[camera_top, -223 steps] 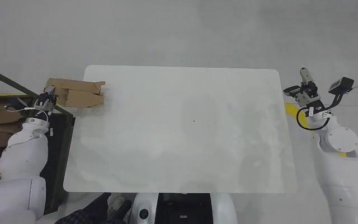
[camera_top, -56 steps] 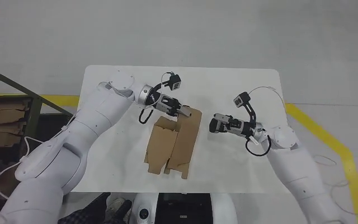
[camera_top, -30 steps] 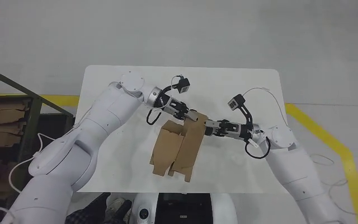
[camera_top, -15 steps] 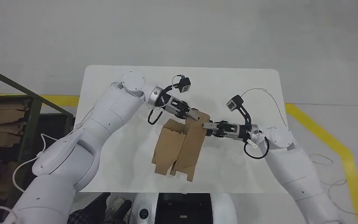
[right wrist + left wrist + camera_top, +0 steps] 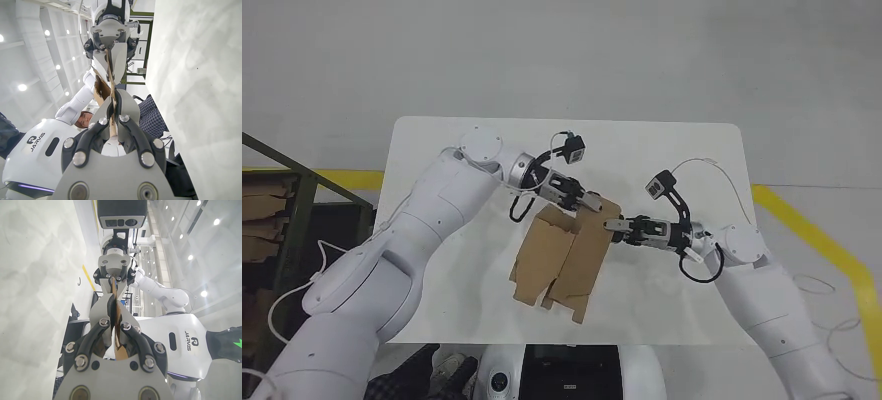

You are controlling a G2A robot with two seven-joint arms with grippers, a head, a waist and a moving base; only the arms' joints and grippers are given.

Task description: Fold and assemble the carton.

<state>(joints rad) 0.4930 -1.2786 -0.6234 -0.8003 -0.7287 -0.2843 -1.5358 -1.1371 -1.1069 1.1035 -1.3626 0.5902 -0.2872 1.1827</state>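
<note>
A flat, folded brown carton point(image 5: 557, 262) hangs tilted over the middle of the white table point(image 5: 442, 280), raised at its far end. My left gripper point(image 5: 591, 203) is shut on that far edge from the left. My right gripper point(image 5: 613, 226) is shut on the same end from the right, close beside it. In the left wrist view, my left gripper point(image 5: 113, 300) pinches the thin cardboard edge point(image 5: 117, 311), with the right arm's gripper point(image 5: 113, 283) just beyond on the same sheet. In the right wrist view, my right gripper point(image 5: 113, 98) clamps the carton point(image 5: 100, 89), facing the left arm's gripper point(image 5: 109, 55).
A dark green rack point(image 5: 282, 180) with more flat cartons point(image 5: 262, 205) stands off the table's left side. Yellow floor tape point(image 5: 807, 235) runs to the right. Bare table surface lies on all sides of the carton.
The left arm brought the carton from the rack at the left to the table's middle. The right arm came in and closed on the same end. In the last half second little has moved.
</note>
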